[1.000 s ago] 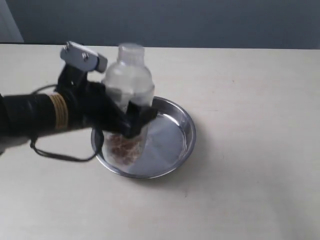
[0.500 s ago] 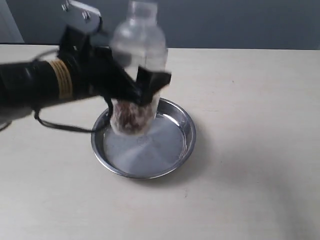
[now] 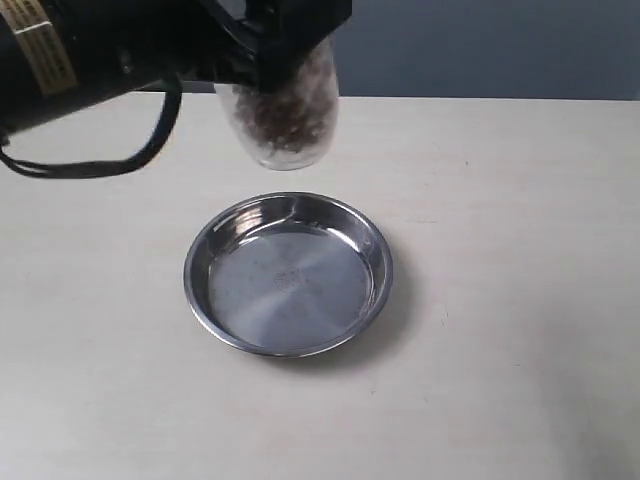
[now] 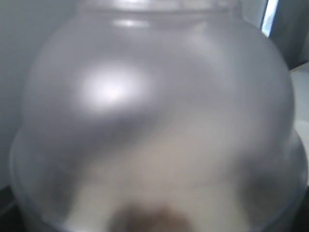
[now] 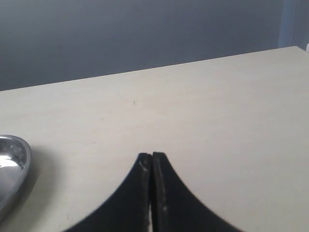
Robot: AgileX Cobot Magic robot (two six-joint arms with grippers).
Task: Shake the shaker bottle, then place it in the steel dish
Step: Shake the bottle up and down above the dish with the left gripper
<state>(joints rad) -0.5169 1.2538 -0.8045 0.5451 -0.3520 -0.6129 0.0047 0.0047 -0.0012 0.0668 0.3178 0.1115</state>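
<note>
High above the table the shaker bottle (image 3: 285, 115) hangs blurred, its brown beans showing through the clear lower part; its top is cut off by the frame edge. My left gripper (image 3: 285, 30) is shut on it from the left. In the left wrist view the frosted dome of the shaker bottle (image 4: 154, 121) fills the picture and hides the fingers. The steel dish (image 3: 288, 275) lies bare on the table below the bottle, and its rim (image 5: 14, 169) shows in the right wrist view. My right gripper (image 5: 152, 155) hovers over bare table, shut on nothing.
The left arm's black forearm with a yellow label (image 3: 60, 60) and a looping cable (image 3: 100, 165) reach in from the upper left. The pale tabletop (image 3: 500, 300) stretches around the dish, with a dark wall behind it.
The left gripper has lifted the shaker bottle higher above the dish and slightly right, until its top left the frame. The dish still lies bare. The beans have shifted inside the bottle.
</note>
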